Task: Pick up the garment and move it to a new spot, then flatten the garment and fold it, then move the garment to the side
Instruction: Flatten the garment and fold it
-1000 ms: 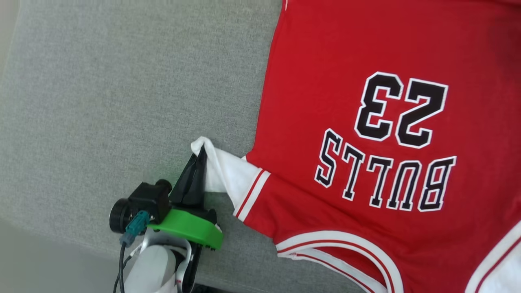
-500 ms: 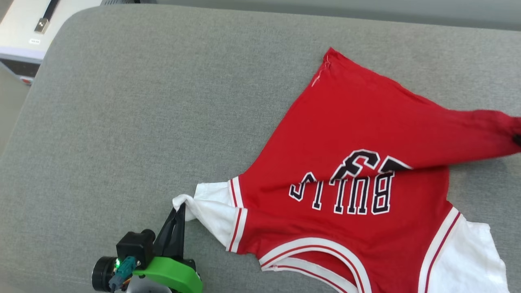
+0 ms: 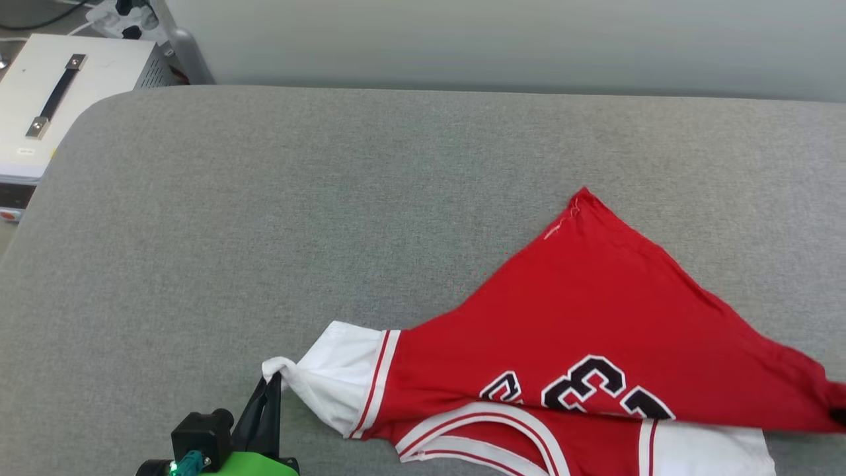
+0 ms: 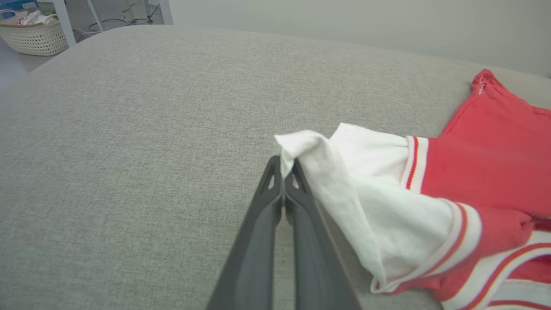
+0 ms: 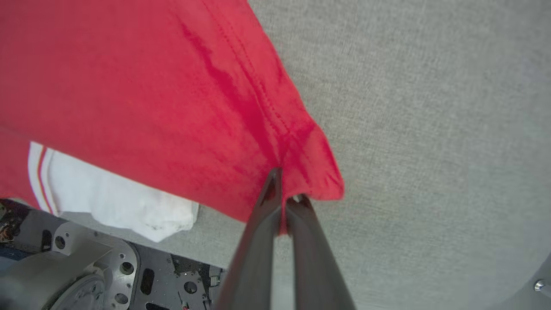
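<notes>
The left claw (image 4: 284, 165) is pinched shut on the edge of the white sleeve (image 4: 366, 202). The cloth bunches into a small tuft over its two dark fingertips. Behind those fingers sit a green mount (image 3: 248, 465) and a small black camera (image 3: 198, 431), at the near edge of the grey pad (image 3: 264, 218).

The right claw (image 5: 284, 191) is also clamped tight, gripping a red hem corner (image 5: 318, 172). A stitched seam runs up and away from its tips, and the pad shows beyond the cloth.

Between the two claws, the shirt (image 3: 595, 311) lies on the near right part of the pad. Its red body is folded over itself into a triangle, with one corner pointing toward the pad's far edge. The fold line cuts across the black numerals (image 3: 581, 387), so only their upper parts show. The striped neck band (image 3: 482, 430) curves along the pad's near edge. The second sleeve (image 3: 700, 449) pokes out from under the red layer at the pad's near right.

The left half of the pad is bare grey fabric. A white box (image 3: 59, 99) with a black handle stands off the pad's far left corner. In the left wrist view a woven basket (image 4: 30, 36) sits on the floor past that same corner. In the right wrist view a metal base (image 5: 86, 267) with round holes shows below the pad's near edge.
</notes>
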Robot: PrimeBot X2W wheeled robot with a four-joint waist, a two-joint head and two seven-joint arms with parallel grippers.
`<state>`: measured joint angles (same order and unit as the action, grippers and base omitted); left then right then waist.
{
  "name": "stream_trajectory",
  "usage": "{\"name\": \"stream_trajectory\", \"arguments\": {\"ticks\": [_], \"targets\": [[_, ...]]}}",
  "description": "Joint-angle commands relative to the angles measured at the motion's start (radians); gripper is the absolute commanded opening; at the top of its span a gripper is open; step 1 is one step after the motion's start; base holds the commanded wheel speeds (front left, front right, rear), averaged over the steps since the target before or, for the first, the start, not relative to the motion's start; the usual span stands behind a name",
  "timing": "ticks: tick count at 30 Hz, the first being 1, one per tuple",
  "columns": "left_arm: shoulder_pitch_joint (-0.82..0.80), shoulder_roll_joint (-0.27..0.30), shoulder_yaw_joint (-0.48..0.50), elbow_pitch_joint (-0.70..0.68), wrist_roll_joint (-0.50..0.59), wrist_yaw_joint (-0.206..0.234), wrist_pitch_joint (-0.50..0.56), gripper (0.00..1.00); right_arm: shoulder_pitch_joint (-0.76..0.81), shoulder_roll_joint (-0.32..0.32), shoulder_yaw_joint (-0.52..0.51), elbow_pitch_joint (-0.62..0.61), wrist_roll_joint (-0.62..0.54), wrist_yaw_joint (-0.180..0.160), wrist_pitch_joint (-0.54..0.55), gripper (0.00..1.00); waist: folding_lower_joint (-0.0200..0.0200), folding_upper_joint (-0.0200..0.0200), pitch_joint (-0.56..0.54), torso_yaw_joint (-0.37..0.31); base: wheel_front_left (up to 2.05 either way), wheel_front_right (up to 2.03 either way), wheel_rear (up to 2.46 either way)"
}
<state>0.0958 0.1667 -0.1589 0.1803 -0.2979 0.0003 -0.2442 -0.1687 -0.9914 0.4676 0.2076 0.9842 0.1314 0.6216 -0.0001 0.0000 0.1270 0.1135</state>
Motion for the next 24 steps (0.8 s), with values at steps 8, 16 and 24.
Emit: {"name": "stream_trajectory", "arguments": {"ticks": [8,16,24], "targets": [[-0.003,0.016,-0.004,0.004,-0.012,0.001,0.003,0.00,0.212,0.114,-0.050,-0.006,-0.041,-0.001,0.028,0.00,0.0001,0.0000,-0.005,-0.010,0.00,0.00,0.00],[0.000,0.024,-0.008,0.014,-0.016,0.004,0.002,0.00,0.226,0.180,-0.170,-0.054,-0.099,-0.001,0.016,1.00,0.0001,0.0000,-0.022,-0.012,0.00,0.00,0.00],[-0.008,0.019,-0.028,0.001,-0.012,0.006,0.001,0.00,0.143,0.218,-0.375,-0.233,-0.161,-0.001,-0.041,1.00,0.0001,0.0000,-0.017,0.002,0.00,0.00,0.00]]}}
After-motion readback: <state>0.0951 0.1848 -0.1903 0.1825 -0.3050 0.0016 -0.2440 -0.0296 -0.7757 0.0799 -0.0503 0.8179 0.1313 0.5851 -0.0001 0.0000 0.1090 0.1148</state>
